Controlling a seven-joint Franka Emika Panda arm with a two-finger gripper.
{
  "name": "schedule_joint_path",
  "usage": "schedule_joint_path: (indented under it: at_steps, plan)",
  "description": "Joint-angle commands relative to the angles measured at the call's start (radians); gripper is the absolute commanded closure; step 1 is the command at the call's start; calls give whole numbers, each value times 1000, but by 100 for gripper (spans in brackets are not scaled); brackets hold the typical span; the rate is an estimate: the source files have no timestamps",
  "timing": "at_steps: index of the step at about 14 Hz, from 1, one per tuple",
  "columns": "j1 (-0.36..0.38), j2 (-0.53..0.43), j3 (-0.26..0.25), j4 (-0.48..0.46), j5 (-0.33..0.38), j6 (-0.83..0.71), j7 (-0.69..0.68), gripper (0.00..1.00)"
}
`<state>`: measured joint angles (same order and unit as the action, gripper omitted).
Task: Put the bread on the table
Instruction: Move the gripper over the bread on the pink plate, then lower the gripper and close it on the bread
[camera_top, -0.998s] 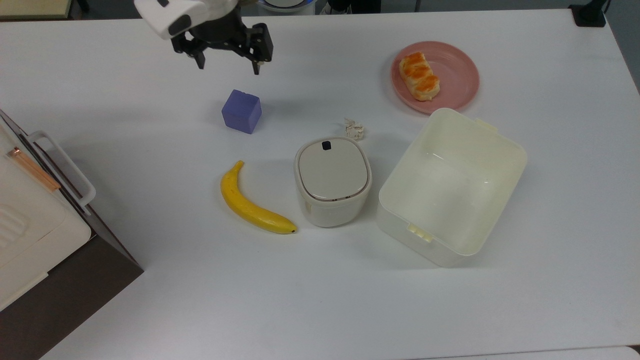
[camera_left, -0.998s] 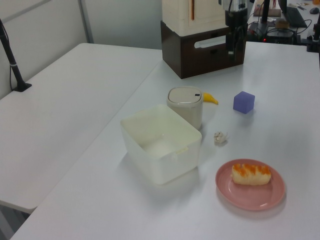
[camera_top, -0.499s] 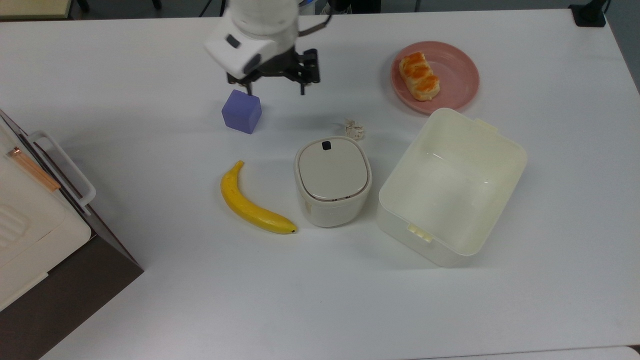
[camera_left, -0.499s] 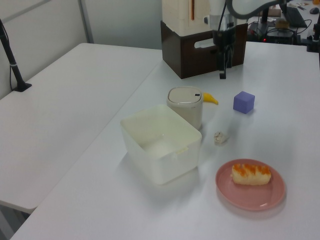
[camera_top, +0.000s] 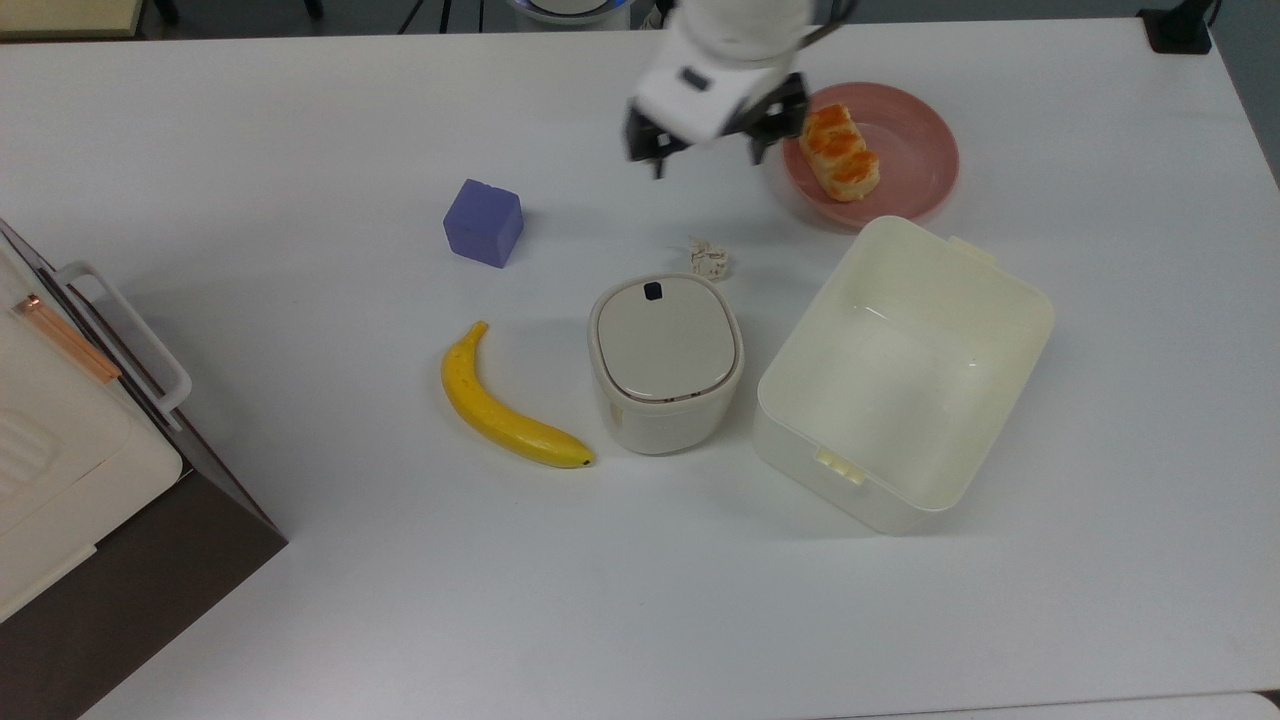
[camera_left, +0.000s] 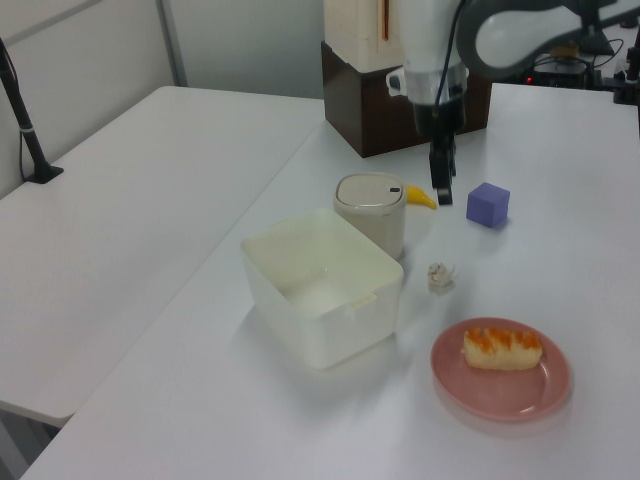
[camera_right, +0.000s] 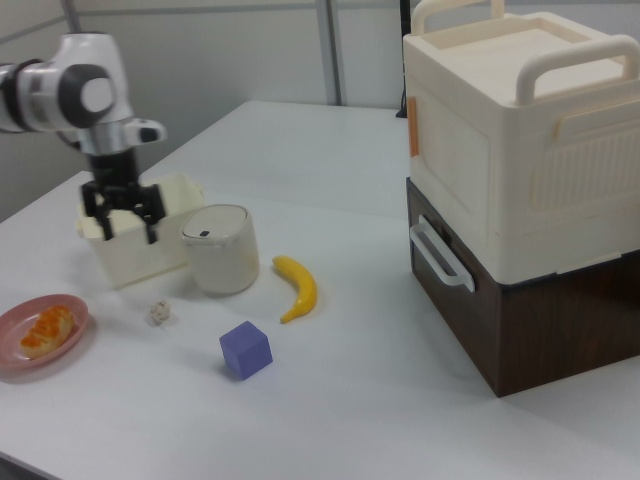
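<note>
Found bread (camera_left: 502, 347) nearest the left view's camera, lying flat across plate (camera_left: 520, 402), not yet on bare worktop (camera_left: 570, 250). Judged main risk here: pinching the glossy top too hard and crushing it, or closing on the plate rim along with the loaf and dragging or tipping the plate. Would also expect a slip on lift if gripped near one end. Noted wad (camera_left: 440, 275) just beyond plate, between plate and canister (camera_left: 372, 215); could get swept aside by a low pass. Saw open box (camera_left: 330, 335) beside canister and near plate; risks a bump from a finger during descent, or catching the loaf by mistake on release. Logged end effector (camera_top: 706, 155) farther back, above worktop, fingers apart, empty, just off plate's edge on the top view's left, not touching bread. Judged approach unfinished: needs a shift over the loaf and alignment across its short width. Marked cube (camera_left: 488, 204) and banana (camera_left: 421, 197) behind, well apart from plate; unlikely trouble unless picked as drop spot and loaf set down on top.
</note>
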<state>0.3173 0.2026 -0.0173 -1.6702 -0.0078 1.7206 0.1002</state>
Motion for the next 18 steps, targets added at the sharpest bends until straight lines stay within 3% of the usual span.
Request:
schedule_joint_path:
  at_steps: [1,7,10,14,15,18]
  plan:
    - [150,-19,-15,-80,12,23,82,3]
    - [370,18,-15,-220,14,174,225,3]
    - [396,80,-15,-218,14,198,274,5]
    - [394,92,-16,-230,11,203,286,8]
    - [394,93,-16,-235,8,211,286,14]
    - [388,112,-16,-233,-4,214,276,44]
